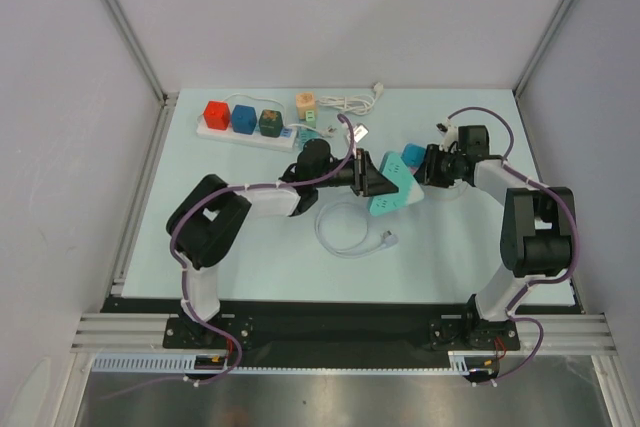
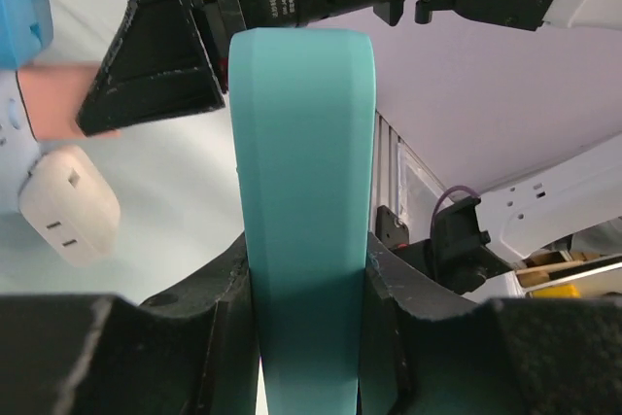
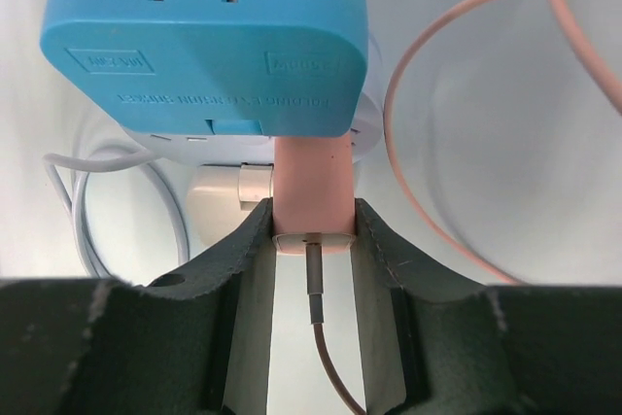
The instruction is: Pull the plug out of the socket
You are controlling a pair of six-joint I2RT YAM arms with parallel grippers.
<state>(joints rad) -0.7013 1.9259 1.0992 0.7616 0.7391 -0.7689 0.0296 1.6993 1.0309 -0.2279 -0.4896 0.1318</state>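
The socket (image 1: 392, 190) is a white block with a blue adapter on it, resting on the table. My left gripper (image 1: 372, 179) is shut on a separate teal block in the air, the fingers pressed flat against both faces. A pink plug (image 3: 311, 187) sticks out of the socket under the blue adapter (image 3: 204, 41), with a thin brown lead trailing from it. My right gripper (image 3: 311, 230) is shut on this pink plug, reaching in from the right (image 1: 428, 169). A white plug (image 3: 216, 196) sits in the socket beside the pink one.
A white power strip (image 1: 250, 137) carrying red, blue and green cube plugs lies at the back left. An orange cube (image 1: 306, 102) and a coiled white cable (image 1: 352, 102) lie to the right of it. A white cable loop (image 1: 345, 232) rests in front of the socket.
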